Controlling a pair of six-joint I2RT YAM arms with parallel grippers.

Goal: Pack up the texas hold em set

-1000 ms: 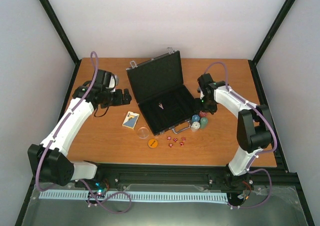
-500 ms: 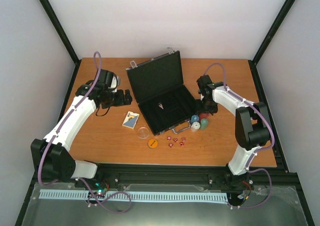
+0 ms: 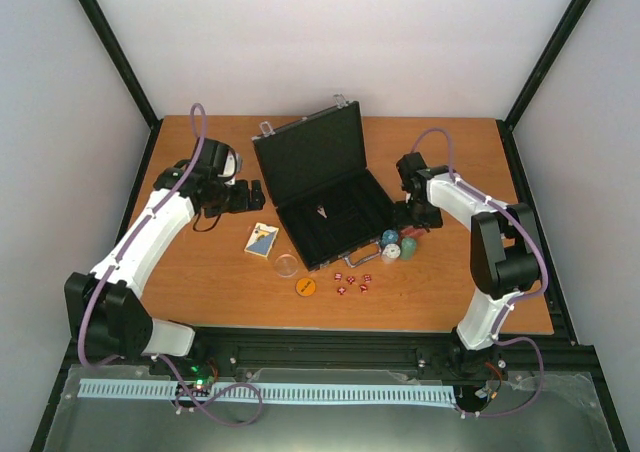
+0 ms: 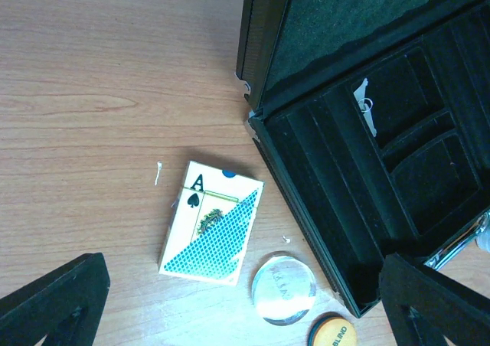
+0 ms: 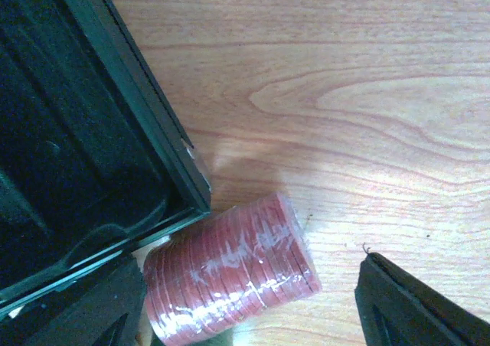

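My right wrist view crops the red chip stack [image 5: 230,277] at bottom, my left wrist view the orange disc [image 4: 331,334]; dice [image 3: 352,282] faces unreadable.

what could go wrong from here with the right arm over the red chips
1. The red chip stack lies on its side against the briefcase corner. One of the right gripper's open fingers sits near that rim and may catch it instead of the stack.
2. The stack looks wrapped in glossy film, so it might roll or slip when squeezed.
3. The other chip stacks sit close by and could get knocked.
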